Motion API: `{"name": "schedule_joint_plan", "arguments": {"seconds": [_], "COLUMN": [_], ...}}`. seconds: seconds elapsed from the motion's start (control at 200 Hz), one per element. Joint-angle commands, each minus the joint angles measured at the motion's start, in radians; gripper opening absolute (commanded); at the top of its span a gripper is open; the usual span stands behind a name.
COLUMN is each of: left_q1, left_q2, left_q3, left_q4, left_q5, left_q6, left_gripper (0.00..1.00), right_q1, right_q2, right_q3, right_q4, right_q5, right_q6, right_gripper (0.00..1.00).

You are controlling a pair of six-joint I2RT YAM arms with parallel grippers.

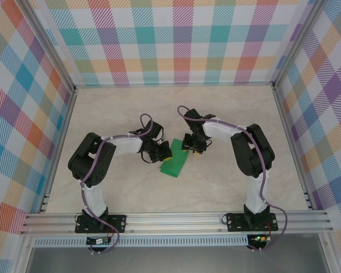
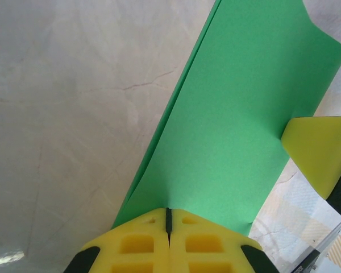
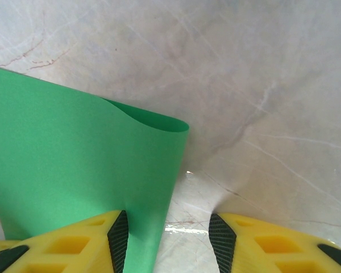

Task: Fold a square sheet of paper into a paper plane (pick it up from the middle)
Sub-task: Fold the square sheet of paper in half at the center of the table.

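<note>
green sheet (image 1: 175, 163) lies mid table (image 1: 131, 193), between the two arms. it's folded over on itself into a long strip, running near-left to far-right in the top view. not a dart shape yet.

left gripper (image 1: 162, 153) is at the strip's left side. in the left wrist view its yellow fingers (image 2: 136, 247) are pressed together, with their tips down on the sheet partway along it. two layers show along the sheet's left edge, the top one slightly offset from the lower. the far right corner curls up off the table.

right gripper (image 1: 191, 150) is at the strip's far right end. in the right wrist view its fingers (image 3: 74, 244) are spread, with bare table showing in the gap. the sheet's edge runs down just inside the black pad on the view's left. can't tell if it's touching or only just beside it. the other pad is clear of the paper. the loose top layer bows up in a curl above that side. in the left wrist view one yellow finger of the right gripper meets the sheet's right edge.
</note>
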State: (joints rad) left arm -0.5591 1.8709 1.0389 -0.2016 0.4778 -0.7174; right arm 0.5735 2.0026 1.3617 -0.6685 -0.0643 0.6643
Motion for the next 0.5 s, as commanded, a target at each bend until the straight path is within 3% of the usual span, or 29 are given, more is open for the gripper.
{"name": "schedule_joint_plan", "arguments": {"seconds": [0.0, 0.5], "left_q1": [-0.015, -0.014], "left_q2": [-0.007, 0.022], "left_q3": [-0.007, -0.034], "left_q4": [-0.030, -0.067], "left_q5": [-0.007, -0.038], "left_q6": [0.011, 0.016], "left_gripper": [0.04, 0.04], "right_q1": [0.011, 0.011], "right_q2": [0.110, 0.107], "right_q3": [-0.050, -0.044], "right_q4": [0.004, 0.001], "right_q5": [-0.004, -0.010], "right_q6": [-0.017, -0.017], "right_gripper": [0.47, 0.47]}}
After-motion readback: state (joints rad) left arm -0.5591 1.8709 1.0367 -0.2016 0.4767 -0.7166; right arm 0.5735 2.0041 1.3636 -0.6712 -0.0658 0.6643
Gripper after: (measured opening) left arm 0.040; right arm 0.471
